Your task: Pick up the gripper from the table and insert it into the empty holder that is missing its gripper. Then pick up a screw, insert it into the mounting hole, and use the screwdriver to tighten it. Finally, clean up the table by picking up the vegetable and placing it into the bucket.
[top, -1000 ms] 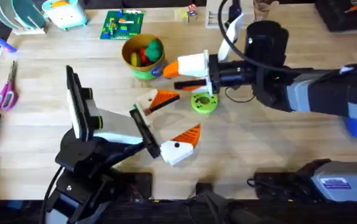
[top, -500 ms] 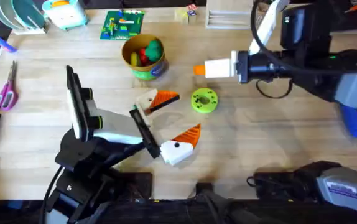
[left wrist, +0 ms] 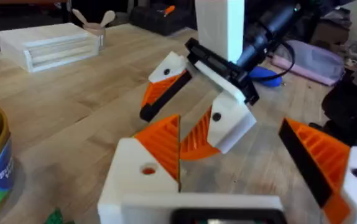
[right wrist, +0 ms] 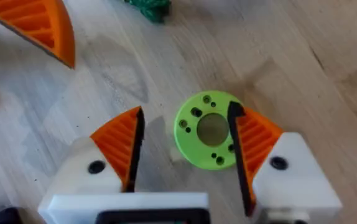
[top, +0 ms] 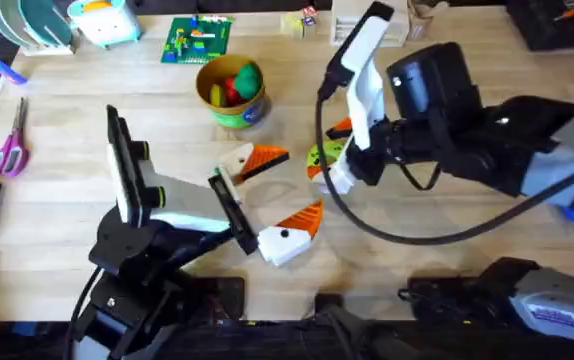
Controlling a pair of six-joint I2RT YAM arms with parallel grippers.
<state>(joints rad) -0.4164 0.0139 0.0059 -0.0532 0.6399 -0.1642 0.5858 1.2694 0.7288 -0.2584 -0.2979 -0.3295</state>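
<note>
Bench (top: 87, 110): light wood, seen from overhead.

Right claw (top: 332, 160): at centre, pointing down over the lime disc (top: 319, 158). In the right wrist view the right claw (right wrist: 185, 152) stands released, one orange pad on each side of the lime disc (right wrist: 208, 129), which lies flat on the bench (right wrist: 303, 68); whether the pads touch the disc cannot be told.

Left claw (top: 267, 195): at about 7 o'clock from the disc, fingers spread, grasping nothing. One finger (top: 252, 160) lies nearer the bucket, the other (top: 292, 232) lies nearer the bench's front edge. In the left wrist view the left claw (left wrist: 241, 168) is released, with the right claw (left wrist: 197, 109) beyond it.

Bucket (top: 232, 92): yellow with a green band, at 10 o'clock from the disc, well apart; it holds round red and green toy produce.

Vegetable (right wrist: 146, 7): green sprig on the bench, near the disc, partly cut off by the edge of the right wrist view.

Scissors (top: 9, 148): pink-handled, at far 9 o'clock.
</note>
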